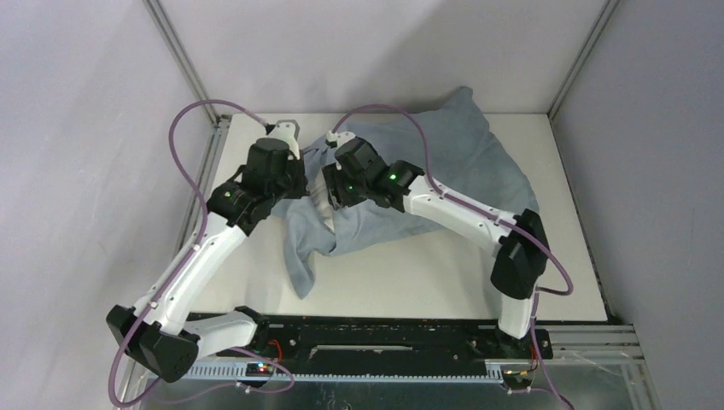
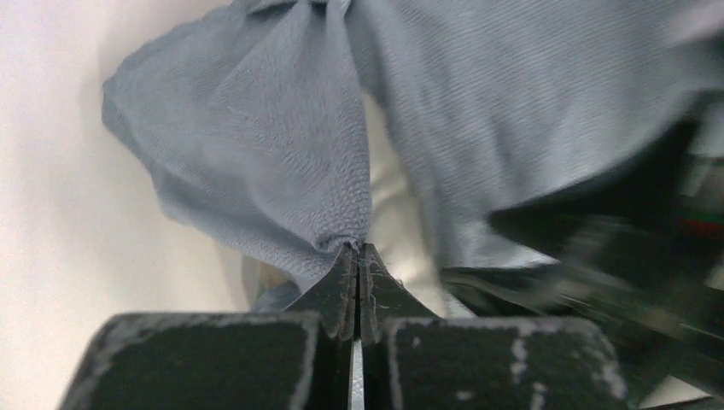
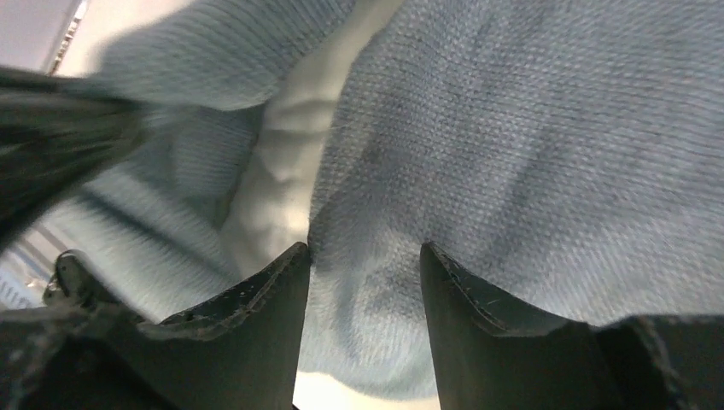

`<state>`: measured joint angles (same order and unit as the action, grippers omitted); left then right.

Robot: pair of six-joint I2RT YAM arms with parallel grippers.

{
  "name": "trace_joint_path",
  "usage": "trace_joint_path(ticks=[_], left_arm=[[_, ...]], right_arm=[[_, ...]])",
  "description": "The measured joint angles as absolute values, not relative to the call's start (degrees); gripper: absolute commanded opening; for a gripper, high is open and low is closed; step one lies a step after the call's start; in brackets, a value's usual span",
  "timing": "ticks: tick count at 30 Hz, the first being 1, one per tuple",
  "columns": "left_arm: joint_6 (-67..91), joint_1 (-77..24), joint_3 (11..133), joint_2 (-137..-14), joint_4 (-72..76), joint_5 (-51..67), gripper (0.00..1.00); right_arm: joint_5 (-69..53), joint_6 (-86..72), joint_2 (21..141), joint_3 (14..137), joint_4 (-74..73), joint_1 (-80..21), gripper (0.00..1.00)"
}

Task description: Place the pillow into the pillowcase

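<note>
You have one pillowcase (image 1: 444, 171) and one pillow (image 3: 282, 162), which shows white inside the pillowcase mouth. Your left gripper (image 2: 359, 249) is clamped tight on a pillowcase fold. Your right gripper (image 3: 365, 256) stands parted, with pillowcase cloth bulging between its fingers.

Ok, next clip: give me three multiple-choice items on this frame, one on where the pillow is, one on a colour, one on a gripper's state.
1. Where is the pillow?
A. Lying bare beside the cloth
B. Mostly covered by the pillowcase, with only a pale strip showing
C. Lifted clear in the air

2. What colour is the pillowcase's outer side?
A. Red
B. Black
C. Blue-grey

3. How is the left gripper?
A. Shut on a fold of the pillowcase
B. Wide open
C. Shut on nothing

Key:
1 B: both wrist views show only a strip of white between cloth folds.
2 C: it looks blue-grey in every view.
3 A: the left wrist view shows fabric bunched at the closed tips.
</note>
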<state>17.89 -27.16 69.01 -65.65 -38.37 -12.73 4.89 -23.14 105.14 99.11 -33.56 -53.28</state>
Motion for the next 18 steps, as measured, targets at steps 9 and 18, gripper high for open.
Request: trace_joint_path(ticks=[9,18], left_arm=[[22.4,-25.8,73.8,-63.2,-35.2,0.3,0.0],[28.1,-17.3,65.1,-64.0,-26.1,6.3,0.13]], right_arm=[[1.4,-25.2,114.0,99.1,-30.8,-50.1,0.5],[-1.2,-30.7,107.2,90.8,-22.0,-47.1,0.08]])
